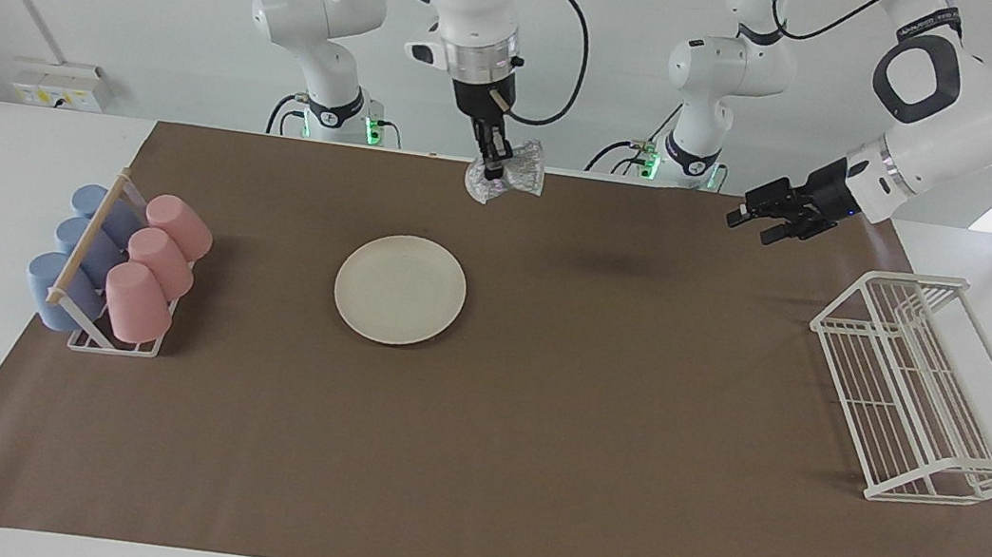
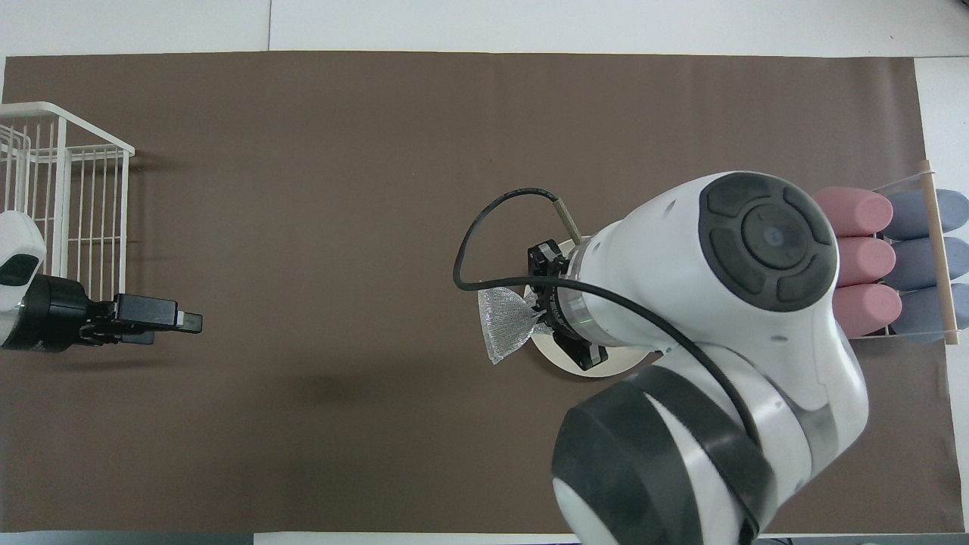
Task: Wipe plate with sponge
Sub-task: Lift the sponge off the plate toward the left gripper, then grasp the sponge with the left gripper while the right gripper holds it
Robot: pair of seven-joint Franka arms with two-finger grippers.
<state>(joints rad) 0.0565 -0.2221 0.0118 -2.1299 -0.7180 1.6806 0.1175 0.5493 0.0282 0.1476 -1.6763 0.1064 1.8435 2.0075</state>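
The sponge [image 1: 506,178] was held pinched in the right gripper [image 1: 492,166], raised clear of the plate [image 1: 400,289]. The left gripper [image 1: 751,214] was held wide, empty, in the air near the rack [image 1: 927,388]

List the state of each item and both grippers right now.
plate: flat on the mat, bare.
sponge: held up in the air, off the plate.
right gripper: shut on sponge, raised.
left gripper: open, empty, waiting in the air.
cups: lying in their holder.
wire rack: empty.
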